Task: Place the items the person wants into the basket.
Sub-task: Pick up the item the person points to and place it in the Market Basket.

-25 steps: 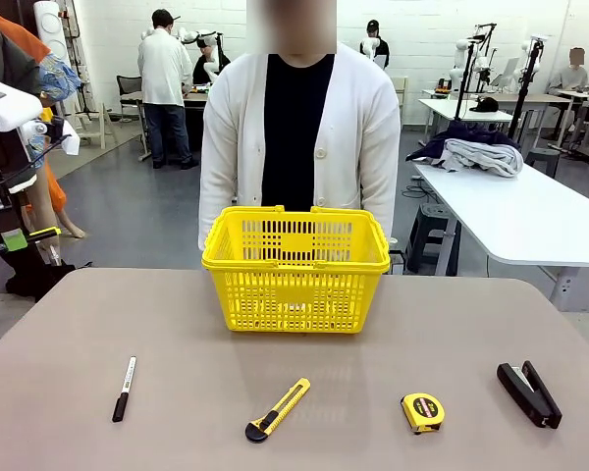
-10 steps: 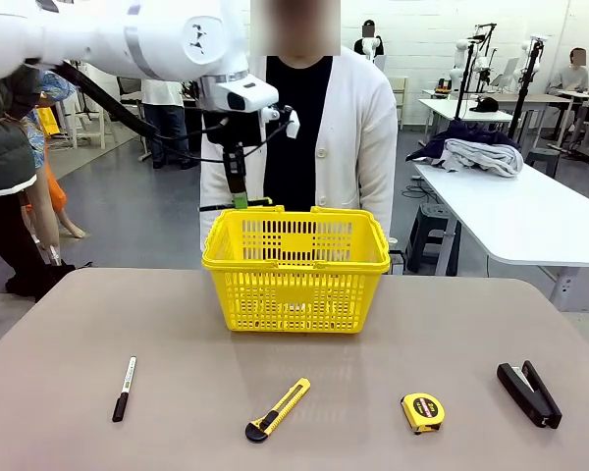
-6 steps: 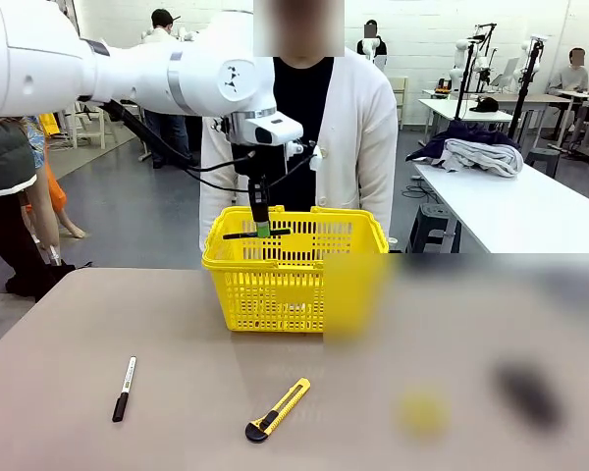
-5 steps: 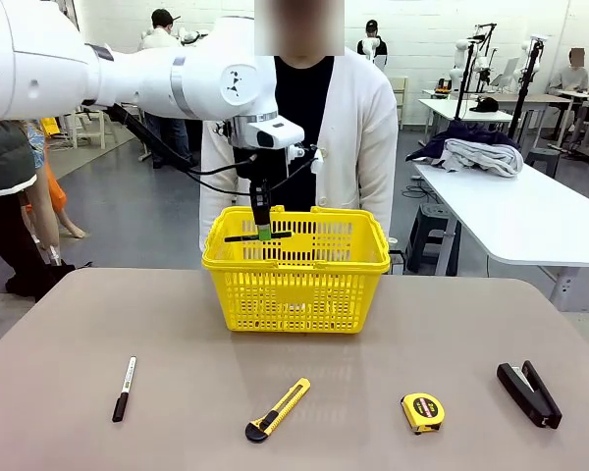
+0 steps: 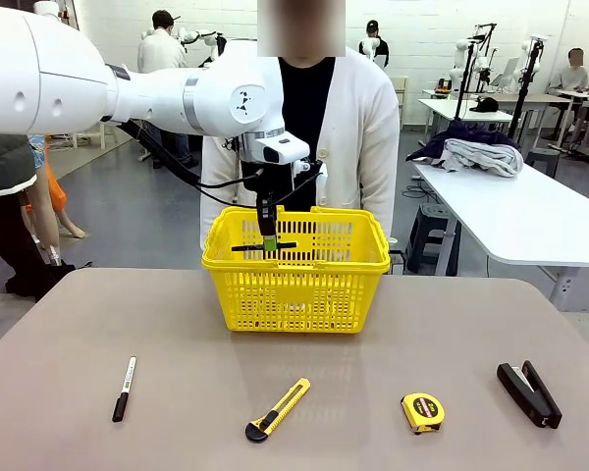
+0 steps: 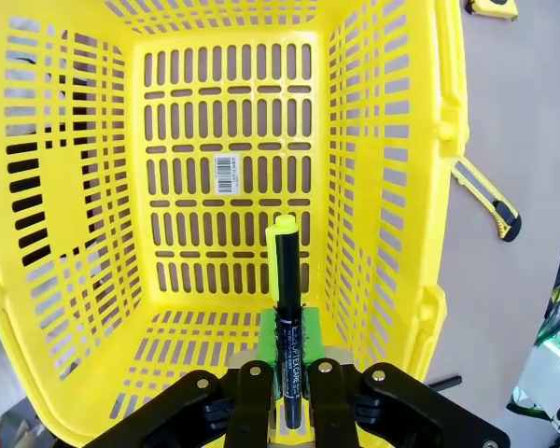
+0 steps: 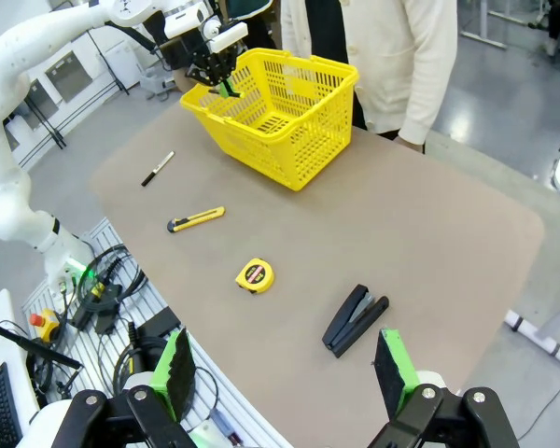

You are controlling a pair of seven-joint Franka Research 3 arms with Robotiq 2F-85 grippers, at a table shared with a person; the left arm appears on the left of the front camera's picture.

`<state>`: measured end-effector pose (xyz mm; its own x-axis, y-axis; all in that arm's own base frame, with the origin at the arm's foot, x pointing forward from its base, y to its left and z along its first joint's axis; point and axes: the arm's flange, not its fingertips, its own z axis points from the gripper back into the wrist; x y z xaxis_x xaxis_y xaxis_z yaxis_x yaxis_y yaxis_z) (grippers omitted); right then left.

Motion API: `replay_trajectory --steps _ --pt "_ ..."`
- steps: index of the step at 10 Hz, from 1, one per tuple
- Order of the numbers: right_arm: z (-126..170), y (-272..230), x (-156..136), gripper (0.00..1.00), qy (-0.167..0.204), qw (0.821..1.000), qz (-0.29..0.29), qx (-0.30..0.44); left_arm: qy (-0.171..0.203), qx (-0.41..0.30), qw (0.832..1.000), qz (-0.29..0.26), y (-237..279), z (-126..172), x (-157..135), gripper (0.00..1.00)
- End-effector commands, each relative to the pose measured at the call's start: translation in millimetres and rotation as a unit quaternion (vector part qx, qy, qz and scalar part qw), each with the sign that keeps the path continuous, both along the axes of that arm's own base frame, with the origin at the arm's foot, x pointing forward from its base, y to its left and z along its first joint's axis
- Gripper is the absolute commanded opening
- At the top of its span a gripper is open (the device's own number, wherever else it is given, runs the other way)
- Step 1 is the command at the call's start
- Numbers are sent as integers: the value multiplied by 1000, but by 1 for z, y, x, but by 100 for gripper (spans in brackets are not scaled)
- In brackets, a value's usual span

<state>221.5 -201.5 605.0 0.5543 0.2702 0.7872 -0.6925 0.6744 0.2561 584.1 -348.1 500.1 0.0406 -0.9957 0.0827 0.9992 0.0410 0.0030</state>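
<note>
Left end effector [image 5: 268, 241] [image 6: 287, 359] is clenched on the thin black pen [image 5: 247, 247] [image 6: 286, 280], which lies level across its green pads. It hangs just above the yellow basket's [image 5: 294, 294] [image 6: 84, 187] open top, slightly left of its middle, and the lattice floor lies straight below it. The person [image 5: 363, 137] in the white cardigan stands just beyond it, behind the basket.

Nearer the robot than this end effector, the black marker [image 5: 125, 388] lies on the bench [image 5: 373, 363] off to its left, and the utility knife [image 5: 278, 409] almost directly in front. The tape measure [image 5: 422, 412] sits to its right and the black stapler [image 5: 530, 393] well apart, farther right.

Right end effector [image 7: 285, 373] is released, its jaws spread wide. It hangs high over the bench edge, with the stapler [image 7: 355, 320] just ahead of it and the basket [image 7: 289, 140] far ahead.
</note>
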Motion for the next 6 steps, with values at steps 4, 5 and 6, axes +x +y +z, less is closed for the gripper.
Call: replay_trajectory --steps 4,5,6 --pt "2 -1 2 100 -10 1000 9 11 -2 -5 1000 1 0 6 -2 11" --pt "2 -1 2 100 -10 1000 9 11 -2 -5 1000 1 0 6 -2 11" --pt "2 -1 2 100 -10 1000 9 11 -2 -5 1000 1 0 6 -2 11"
